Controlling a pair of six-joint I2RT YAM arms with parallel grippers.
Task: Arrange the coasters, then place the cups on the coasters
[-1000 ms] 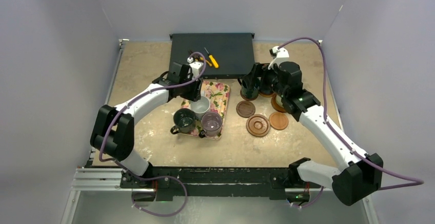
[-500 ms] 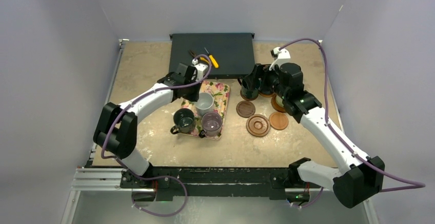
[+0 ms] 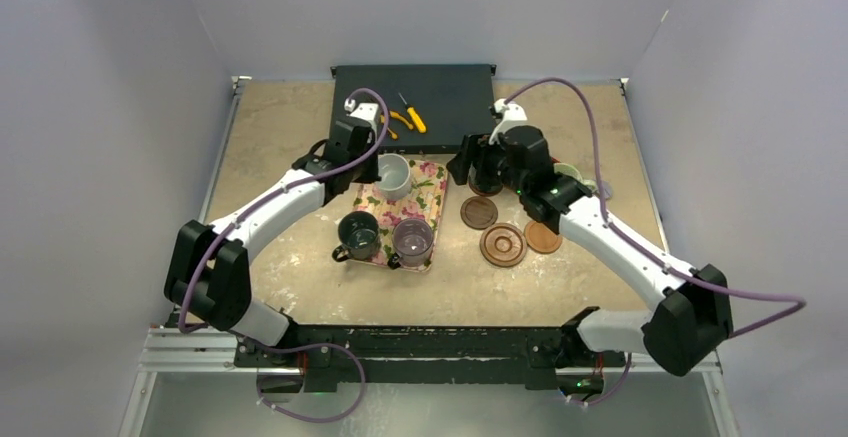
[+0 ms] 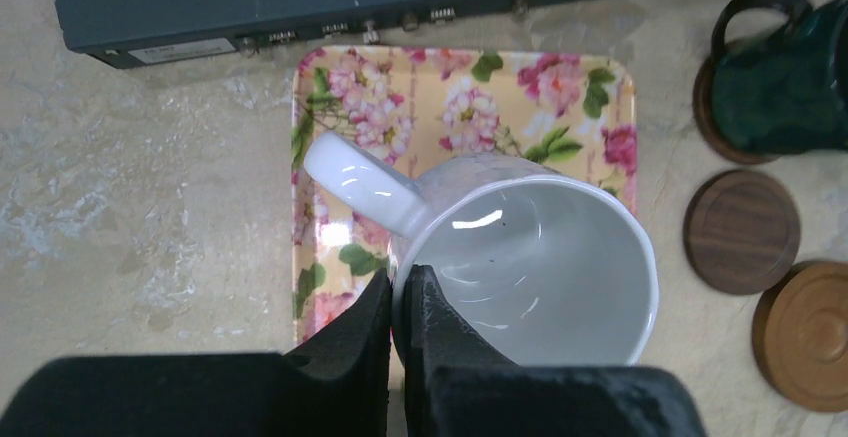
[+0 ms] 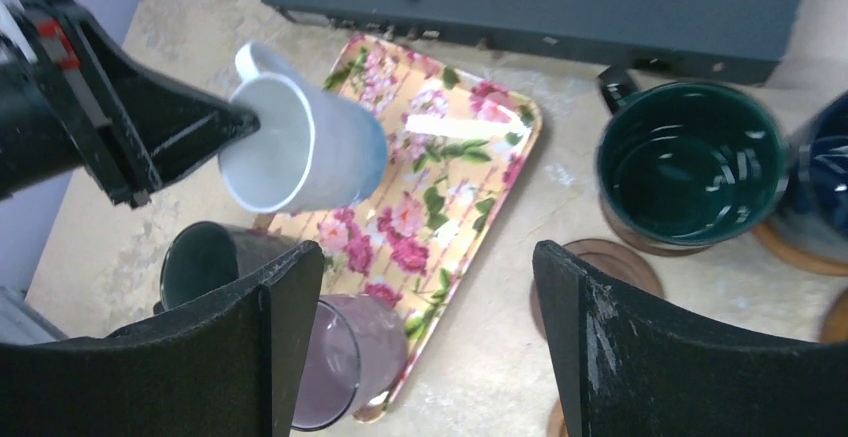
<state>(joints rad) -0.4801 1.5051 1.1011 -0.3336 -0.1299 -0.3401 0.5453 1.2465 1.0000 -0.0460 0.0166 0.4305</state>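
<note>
My left gripper (image 4: 403, 282) is shut on the rim of the white cup (image 4: 540, 257), which hangs tilted above the floral tray (image 4: 560, 87). In the top view that cup (image 3: 393, 172) is over the tray's far end. My right gripper (image 5: 425, 257) stands open with nothing between its fingers, above the table beside the tray. The dark teal cup (image 5: 690, 162) stands on a dark coaster, and the navy cup (image 5: 820, 187) on a tan one. A dark coaster (image 3: 479, 212), a ringed coaster (image 3: 503, 245) and a tan coaster (image 3: 543, 237) lie bare. The dark grey cup (image 3: 358, 234) and the purplish cup (image 3: 412, 241) stand at the tray's near end.
A black box (image 3: 440, 97) with yellow-handled tools (image 3: 410, 117) on top lies just behind the tray. A pale green cup (image 3: 568, 172) shows to the right of my right arm. Grey walls enclose the table on the left, right and back.
The left gripper shut on the white cup's rim and carried it up toward the tray's far end. The right arm swung left, away from the cups on the right.
</note>
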